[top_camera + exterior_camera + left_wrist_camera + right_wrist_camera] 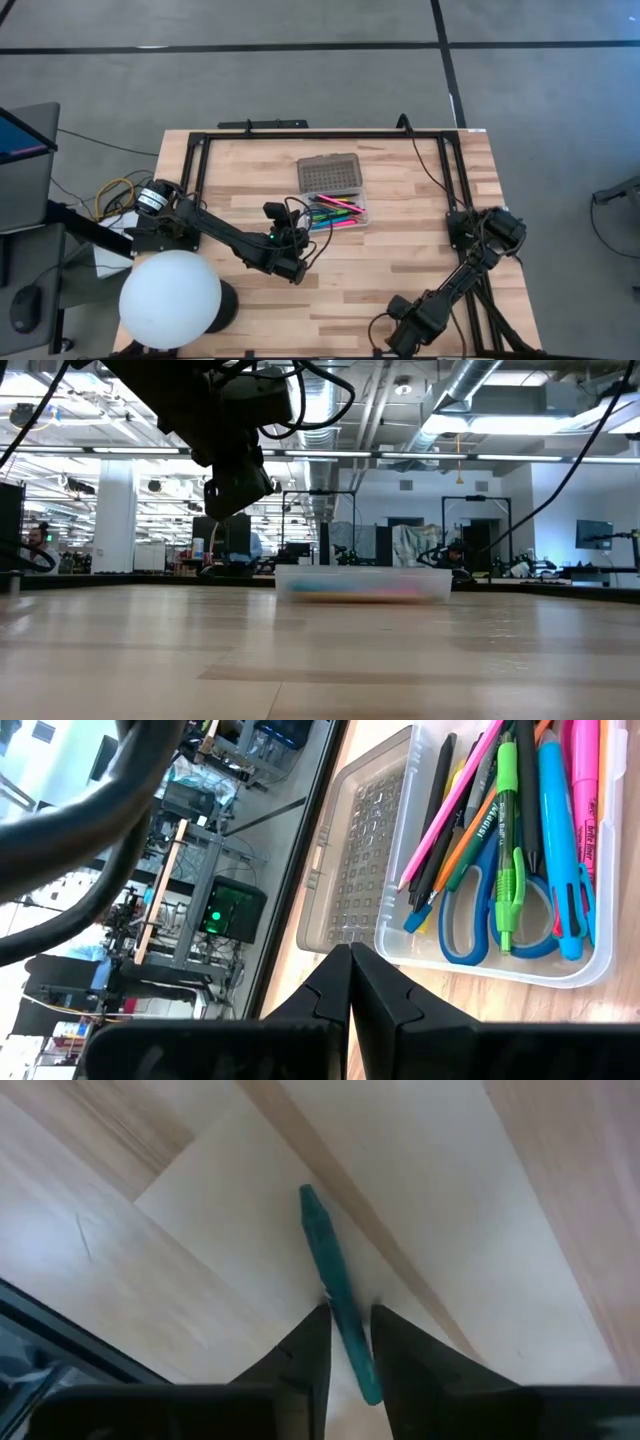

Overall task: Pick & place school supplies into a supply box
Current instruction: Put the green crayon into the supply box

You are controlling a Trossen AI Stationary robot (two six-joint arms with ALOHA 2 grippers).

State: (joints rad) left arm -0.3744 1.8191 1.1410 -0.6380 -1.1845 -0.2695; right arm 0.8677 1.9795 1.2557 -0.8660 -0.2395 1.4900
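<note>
The left arm is reaching from the table's left edge across the light wooden tabletop [400, 260], its dark links stretched low towards the middle. The left gripper [297, 236] is hanging just beside the small translucent plastic supply box [358, 218], on the box's left side, and in the low view it is sitting above the table surface, not touching it. Its two dark fingers [350, 982] are pressed flat together with nothing between them.

The box is lying near the table's centre with its hinged grey-tinted, grid-textured lid [329, 173] folded open flat behind the clear tray. Inside the tray the school supplies [520, 840] are lying side by side: a pink pencil, a green pen, a blue marker, a pink highlighter, orange and black pens, and blue-handled scissors [478, 910].

The right arm is folding back on itself at the table's right side, its forearm slanting down to the near edge. The right gripper [350, 1342] is pointing down at the wood with a thin teal pen [335, 1285] lying between its fingers; the fingers are standing narrowly apart on either side of the pen, and whether they are gripping it cannot be told.
</note>
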